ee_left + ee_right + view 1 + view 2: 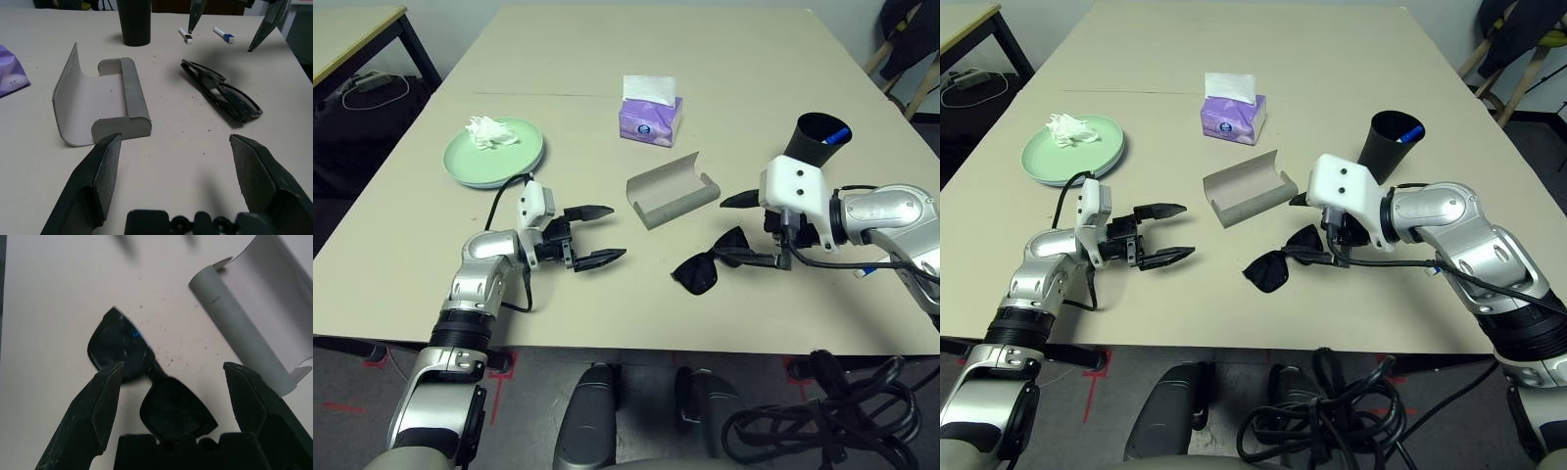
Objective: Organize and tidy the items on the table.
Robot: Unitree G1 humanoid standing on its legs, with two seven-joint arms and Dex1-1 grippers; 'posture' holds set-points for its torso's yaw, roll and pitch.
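My right fingers (168, 391) are spread wide over the black sunglasses (710, 266), holding nothing; the glasses lie flat on the surface (705, 59) just beside the open grey case (671, 189). My left fingers (597, 235), also wide and empty, hover near that case.

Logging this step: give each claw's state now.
Left claw: open, holding nothing.
Right claw: open, over the sunglasses.

Beyond the left gripper's (171, 161) spread fingers, an open grey glasses case (100, 105) lies beside black sunglasses (222, 94) on the table (186, 142), a black cup (134, 22) beyond.
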